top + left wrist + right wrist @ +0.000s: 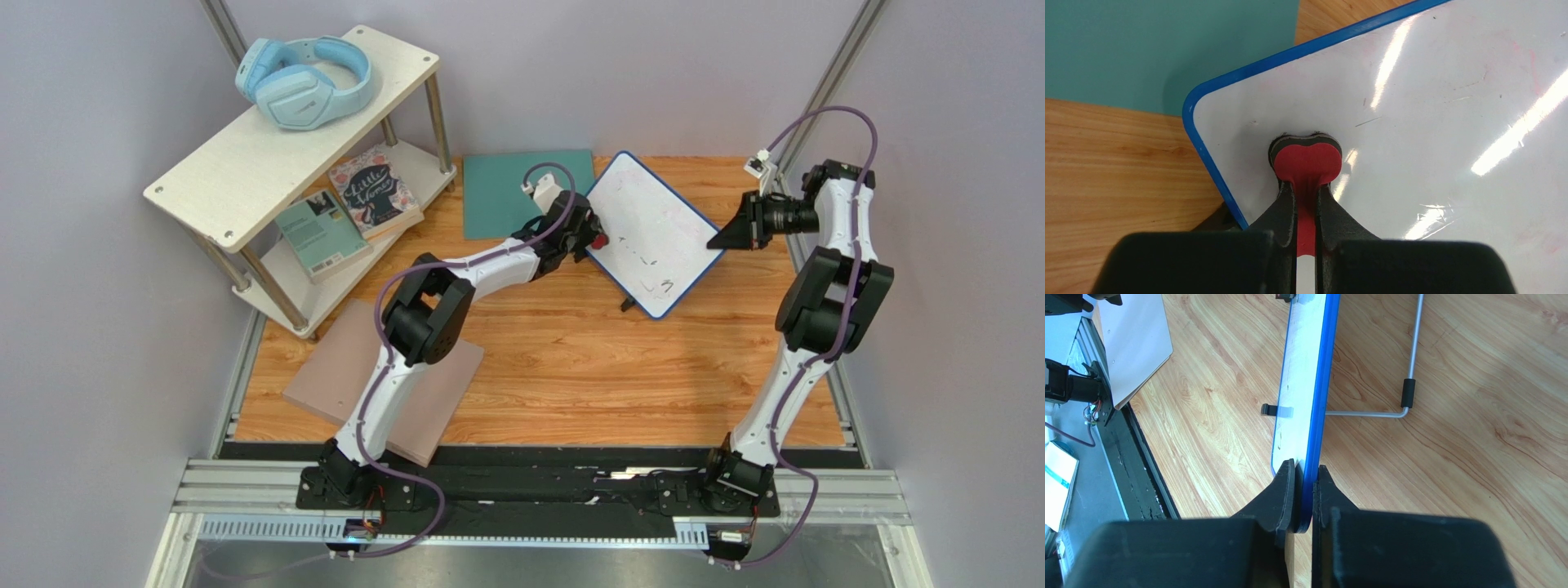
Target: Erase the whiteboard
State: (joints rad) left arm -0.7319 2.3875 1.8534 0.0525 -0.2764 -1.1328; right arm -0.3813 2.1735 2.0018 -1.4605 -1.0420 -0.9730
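Observation:
The whiteboard [651, 233], white with a thin blue frame, stands tilted on the wooden table. My left gripper [596, 237] is shut on a red eraser [1306, 162] with a dark felt pad, pressed on the board [1438, 110] near its left corner. Faint dark marks [662, 287] show near the board's lower edge. My right gripper [724, 237] is shut on the board's blue right edge [1313, 447], seen edge-on in the right wrist view. The metal stand leg [1407, 386] shows behind it.
A teal mat [521, 190] lies behind the board's left side. A pinkish-tan board [383, 380] lies at the front left. A white shelf [294, 123] with blue headphones [303, 81] and books [350, 208] stands at the back left.

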